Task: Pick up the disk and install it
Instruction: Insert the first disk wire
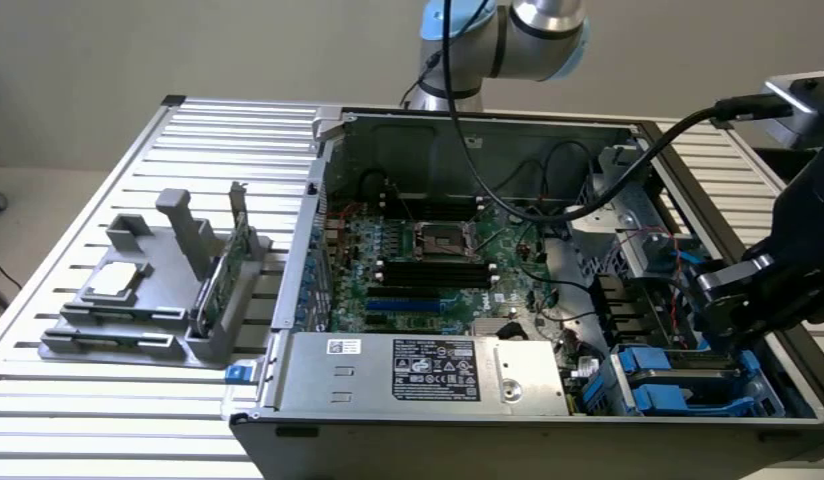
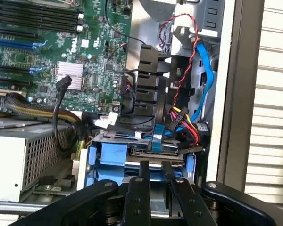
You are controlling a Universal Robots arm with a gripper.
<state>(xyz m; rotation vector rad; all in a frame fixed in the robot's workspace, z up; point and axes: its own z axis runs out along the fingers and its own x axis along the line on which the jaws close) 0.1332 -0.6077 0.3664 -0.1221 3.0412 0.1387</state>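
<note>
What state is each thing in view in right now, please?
computer case: open, side panel off.
gripper: low inside the case, right above the disk.
disk: in its blue carrier inside the case; seating unclear.
card: upright in the grey holder.
chip: flat on the holder.

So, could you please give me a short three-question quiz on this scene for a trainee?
1. True or false: the computer case stands open, its motherboard exposed.
2. The hand is nearest to: A the square silver chip; B the blue drive carriers; C the processor socket.
3. Fill in: the grey fixture holding the upright card sits at the exterior view's ____.
Key: 1 true; 2 B; 3 left.
</note>
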